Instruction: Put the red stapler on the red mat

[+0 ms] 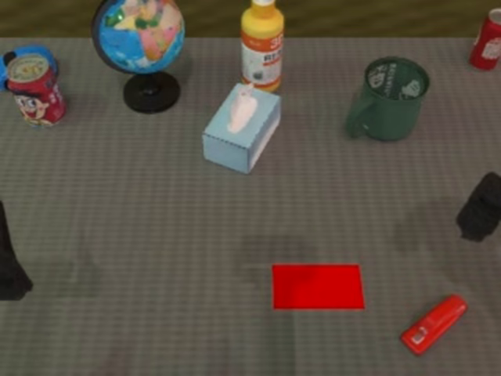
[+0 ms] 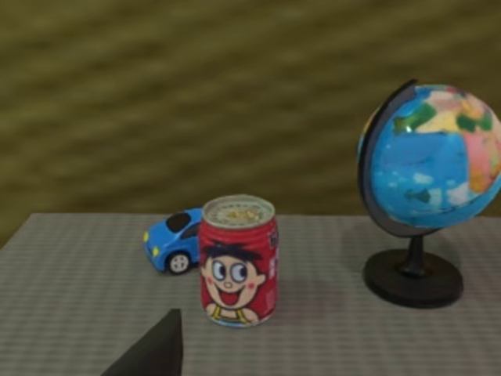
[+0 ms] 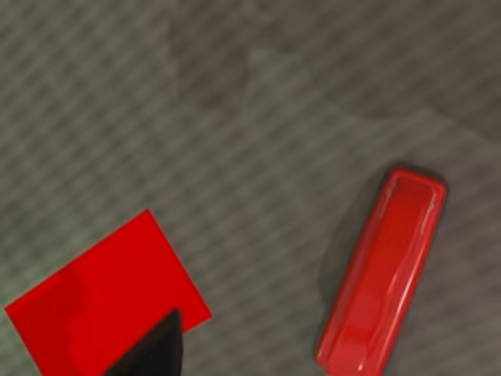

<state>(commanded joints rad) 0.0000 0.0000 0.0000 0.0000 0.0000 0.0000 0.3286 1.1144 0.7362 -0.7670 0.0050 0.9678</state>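
Neither gripper holds anything, and I cannot tell how either pair of jaws stands. The right gripper [image 1: 479,207] hangs at the table's right edge, above and beyond the red stapler [image 1: 434,324]. The stapler lies slantwise on the cloth just right of the red mat [image 1: 318,286], apart from it. The left gripper [image 1: 11,270] sits parked far left of the mat. Judged step: approach, nothing grasped yet. Next, the right arm must descend and close across the stapler's narrow width.

A rendered tabletop test scene, not a lived-in room: a grey woven worktop [image 1: 156,235] before a blurred olive backdrop, with unrelated props along its far edge, namely a globe [image 1: 139,35], tissue box [image 1: 241,129], bottle [image 1: 262,43] and green mug [image 1: 389,98].
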